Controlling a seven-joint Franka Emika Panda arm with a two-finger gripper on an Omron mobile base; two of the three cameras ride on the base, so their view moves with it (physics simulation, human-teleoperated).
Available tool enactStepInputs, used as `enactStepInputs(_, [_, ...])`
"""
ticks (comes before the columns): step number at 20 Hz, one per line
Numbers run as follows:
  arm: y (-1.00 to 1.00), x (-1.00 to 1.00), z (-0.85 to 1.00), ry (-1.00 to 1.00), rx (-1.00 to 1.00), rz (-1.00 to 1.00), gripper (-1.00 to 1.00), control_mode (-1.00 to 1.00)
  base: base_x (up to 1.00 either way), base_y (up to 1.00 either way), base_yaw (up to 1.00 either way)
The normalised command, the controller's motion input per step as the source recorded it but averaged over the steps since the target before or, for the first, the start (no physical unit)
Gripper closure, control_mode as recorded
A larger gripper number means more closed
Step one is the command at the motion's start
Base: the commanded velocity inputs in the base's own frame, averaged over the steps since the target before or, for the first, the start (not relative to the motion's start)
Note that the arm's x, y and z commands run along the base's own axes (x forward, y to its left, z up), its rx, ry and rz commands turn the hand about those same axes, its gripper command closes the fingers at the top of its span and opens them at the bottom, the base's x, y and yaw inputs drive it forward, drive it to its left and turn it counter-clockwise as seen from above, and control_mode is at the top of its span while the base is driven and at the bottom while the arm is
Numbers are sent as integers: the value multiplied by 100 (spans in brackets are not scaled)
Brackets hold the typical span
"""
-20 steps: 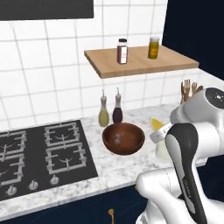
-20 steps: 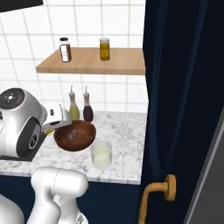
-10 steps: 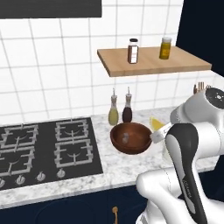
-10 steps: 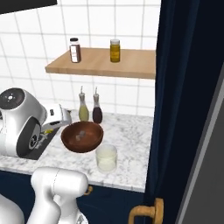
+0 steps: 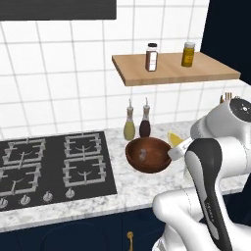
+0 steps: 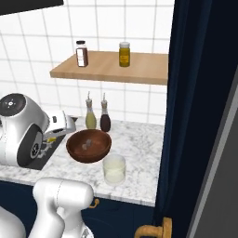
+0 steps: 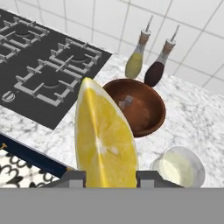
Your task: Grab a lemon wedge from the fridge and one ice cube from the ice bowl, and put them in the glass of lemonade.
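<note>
No readable text, brand, number or sign is showing anywhere. The spice jar (image 5: pixel 152 57) on the wooden shelf (image 5: pixel 171 71) is carrying a pale label, but nothing on it is resolving into letters. The jar (image 5: pixel 188 53) beside it and the two bottles (image 5: pixel 137 122) below the shelf are showing no legible print. The stove knobs (image 5: pixel 34 198) are bearing only small, indistinct marks.

White arm bent at the elbow, hand (image 7: pixel 109 177) low (fingers clamped around a lemon wedge (image 7: pixel 105 140))
</note>
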Motion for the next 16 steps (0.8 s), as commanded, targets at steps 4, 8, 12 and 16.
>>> enactStepInputs(4, [0,0,0,0,0,0,100,-100,0,0,0])
enactStepInputs(8, [0,0,-5,1,0,0,100,-100,0,0,0])
enactStepInputs(12, [0,0,-2,0,0,0,100,-100,0,0,0])
enactStepInputs(16, [0,0,-3,0,0,4,100,-100,0,0,0])
